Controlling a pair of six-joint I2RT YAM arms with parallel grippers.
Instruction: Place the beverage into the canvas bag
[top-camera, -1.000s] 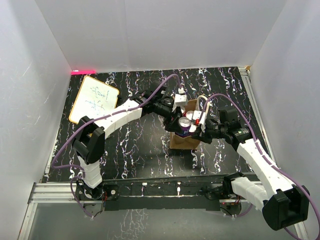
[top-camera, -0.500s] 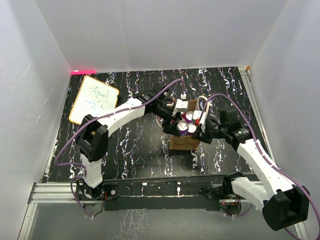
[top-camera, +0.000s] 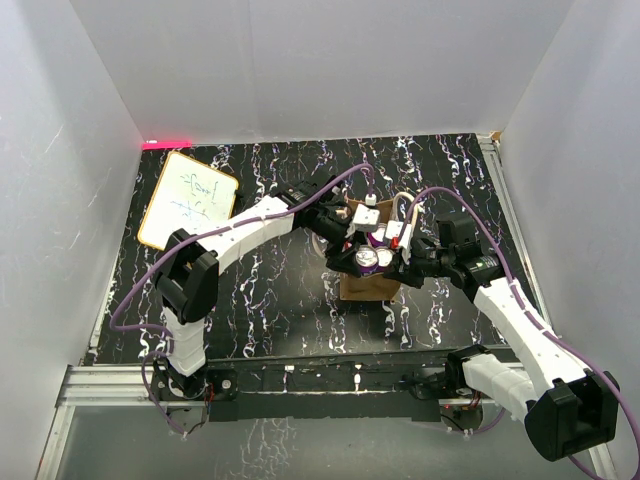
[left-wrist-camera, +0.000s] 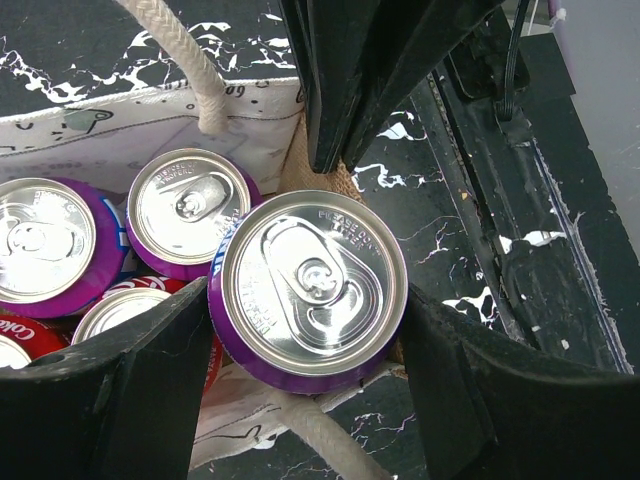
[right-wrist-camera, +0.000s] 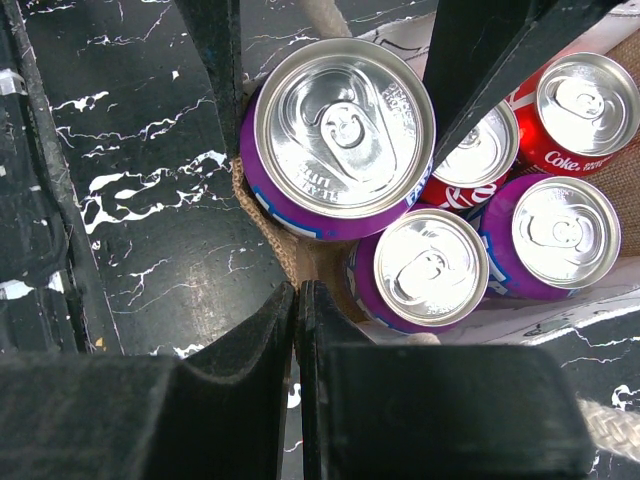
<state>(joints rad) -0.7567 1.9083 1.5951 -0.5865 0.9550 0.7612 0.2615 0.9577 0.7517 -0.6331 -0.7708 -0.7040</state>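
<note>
The canvas bag (top-camera: 368, 286) stands mid-table, with its printed side panel (left-wrist-camera: 150, 120) and a rope handle (left-wrist-camera: 190, 70) in the left wrist view. My left gripper (left-wrist-camera: 305, 300) is shut on a purple beverage can (left-wrist-camera: 308, 290). It holds the can upright over a corner of the bag's mouth, higher than the cans inside. The can also shows in the right wrist view (right-wrist-camera: 345, 135) and the top view (top-camera: 366, 260). My right gripper (right-wrist-camera: 298, 290) is shut on the bag's burlap rim (right-wrist-camera: 262, 220), just beside that can.
Several purple and red cans stand inside the bag (left-wrist-camera: 190, 210) (right-wrist-camera: 585, 100). A small whiteboard (top-camera: 187, 198) lies at the back left. White walls enclose the black marbled table (top-camera: 270, 290). The two grippers are close together over the bag.
My left gripper has lowered the purple can a little, still over the bag's mouth. The right gripper has stayed on the rim.
</note>
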